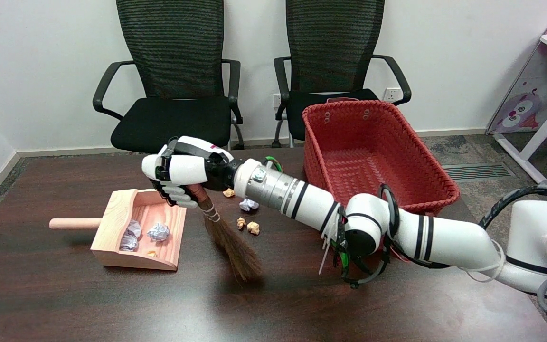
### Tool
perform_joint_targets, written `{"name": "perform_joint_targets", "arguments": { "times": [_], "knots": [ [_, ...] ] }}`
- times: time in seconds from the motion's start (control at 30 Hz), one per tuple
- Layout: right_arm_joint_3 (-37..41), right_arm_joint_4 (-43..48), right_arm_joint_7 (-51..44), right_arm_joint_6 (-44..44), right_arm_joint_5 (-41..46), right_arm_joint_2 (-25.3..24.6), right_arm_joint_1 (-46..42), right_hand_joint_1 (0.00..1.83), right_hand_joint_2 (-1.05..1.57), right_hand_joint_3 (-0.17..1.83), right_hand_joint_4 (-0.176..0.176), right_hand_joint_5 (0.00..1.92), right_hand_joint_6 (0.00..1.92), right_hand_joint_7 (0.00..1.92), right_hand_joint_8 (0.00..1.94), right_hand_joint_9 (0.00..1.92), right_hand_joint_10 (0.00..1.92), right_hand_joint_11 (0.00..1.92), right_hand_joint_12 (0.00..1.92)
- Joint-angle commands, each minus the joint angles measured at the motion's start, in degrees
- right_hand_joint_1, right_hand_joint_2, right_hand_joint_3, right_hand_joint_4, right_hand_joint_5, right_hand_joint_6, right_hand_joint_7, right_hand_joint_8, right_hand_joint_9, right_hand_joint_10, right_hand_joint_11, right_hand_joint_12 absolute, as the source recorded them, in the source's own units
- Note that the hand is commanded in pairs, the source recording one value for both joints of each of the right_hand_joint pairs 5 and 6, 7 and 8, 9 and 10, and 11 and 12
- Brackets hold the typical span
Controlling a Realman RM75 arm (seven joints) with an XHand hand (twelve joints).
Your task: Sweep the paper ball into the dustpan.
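Observation:
My right hand [181,172] grips the handle of a small brown straw broom [228,244], whose bristles slant down to the right and touch the table near the front. Left of it lies a wooden dustpan [112,232], mouth facing right and round handle pointing left, holding several crumpled paper balls [158,232]. On the table right of the broom lie a white paper ball [249,204] and small tan paper balls [253,228], [240,223], with another tan one [228,192] just under my wrist.
A red woven basket [420,156] stands at the table's back right, beside my forearm. Two black office chairs [174,95] stand behind the table. A white and pink shelf [544,95] is at the far right.

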Motion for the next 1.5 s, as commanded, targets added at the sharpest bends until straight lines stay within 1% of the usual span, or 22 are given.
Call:
{"name": "perform_joint_targets", "arguments": {
  "times": [0.03,0.13,0.2,0.33,0.43,0.5,0.6,0.77,0.87,0.97,1.17,1.33,1.4,1.5],
  "knots": [
    [7.35,-7.55,7.26,2.75,1.36,1.87,-3.38,0.84,1.46,1.45,0.009,1.92,1.92,1.92,1.92,1.92,1.92,1.92,1.92],
    [12.01,-9.90,6.51,6.84,1.23,2.01,-2.40,0.84,1.47,1.45,0.011,1.92,1.92,1.92,1.92,1.92,1.92,1.92,1.92],
    [16.37,-10.50,6.44,8.84,2.65,2.01,-1.95,0.84,1.47,1.48,0.012,1.92,1.92,1.92,1.92,1.92,1.92,1.92,1.92],
    [23.74,-11.76,6.40,9.33,6.75,2.70,-1.52,0.84,1.46,1.58,0.015,1.92,1.92,1.92,1.92,1.92,1.92,1.92,1.92],
    [27.42,-11.55,6.40,9.53,7.31,3.05,0.82,0.84,1.44,1.63,0.016,1.92,1.92,1.92,1.92,1.92,1.92,1.92,1.92],
    [28.35,-10.00,6.31,9.68,6.85,3.38,3.07,0.84,1.43,1.64,0.016,1.92,1.92,1.92,1.92,1.92,1.92,1.92,1.92],
    [26.74,-5.58,6.31,9.33,6.47,4.98,7.89,0.84,1.44,1.64,0.018,1.92,1.92,1.92,1.92,1.92,1.92,1.92,1.92],
    [15.97,3.26,6.31,8.98,5.93,6.45,16.12,0.84,1.47,1.60,0.022,1.92,1.92,1.92,1.92,1.92,1.92,1.92,1.92],
    [10.46,8.90,6.31,8.98,1.94,5.82,19.01,0.84,1.48,1.59,0.022,1.92,1.92,1.92,1.92,1.92,1.92,1.92,1.92],
    [8.49,11.76,6.31,9.76,-1.99,5.44,19.10,0.84,1.49,1.58,0.022,1.92,1.92,1.92,1.92,1.92,1.92,1.92,1.92],
    [9.51,12.56,5.13,9.47,-2.54,5.14,15.61,0.84,1.50,1.62,0.022,1.92,1.92,1.92,1.92,1.92,1.92,1.92,1.92],
    [15.45,9.79,-4.94,11.64,-1.88,4.69,11.41,0.82,1.52,1.82,0.027,1.92,1.92,1.92,1.92,1.92,1.92,1.92,1.92],
    [18.13,8.10,-8.61,12.36,-1.92,4.34,9.14,0.81,1.53,1.83,0.030,1.92,1.92,1.92,1.92,1.92,1.92,1.92,1.92],
    [19.97,6.48,-13.80,12.41,-1.88,3.48,6.50,0.80,1.57,1.83,0.034,1.92,1.92,1.92,1.92,1.92,1.92,1.92,1.92]
  ]
}}
